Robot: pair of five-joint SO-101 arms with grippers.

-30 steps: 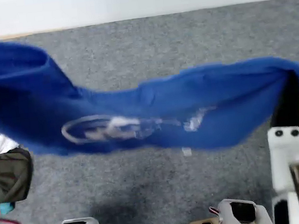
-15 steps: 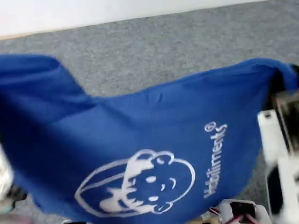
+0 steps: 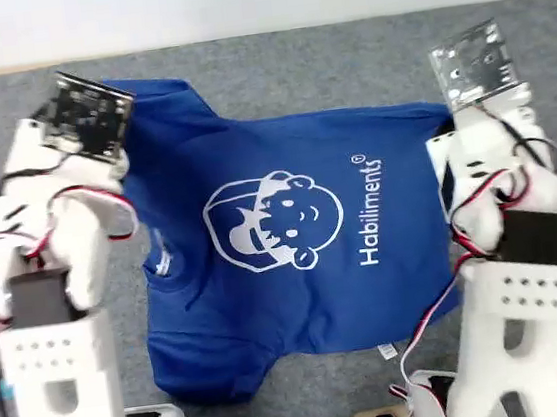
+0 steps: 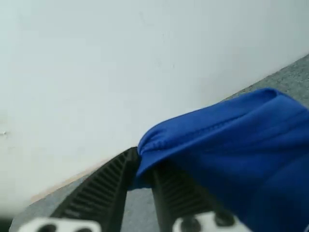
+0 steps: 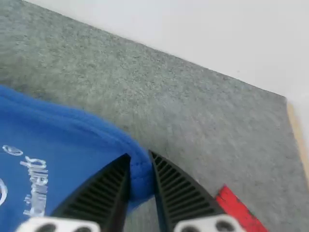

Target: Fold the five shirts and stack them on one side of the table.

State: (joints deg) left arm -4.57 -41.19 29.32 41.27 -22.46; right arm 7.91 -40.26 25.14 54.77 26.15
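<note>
Blue shirt [image 3: 300, 307] held by both grippers over table [image 3: 323, 72]; near sleeve [image 3: 212, 372] crumpled.

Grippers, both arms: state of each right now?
Left gripper: closed on the blue fabric T-shirt with white print.
Right gripper: closed on the same T-shirt's edge.

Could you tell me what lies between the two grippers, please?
The blue shirt, held over the grey mat, as the high view shows; the left gripper and right gripper each pinch its edge.
</note>
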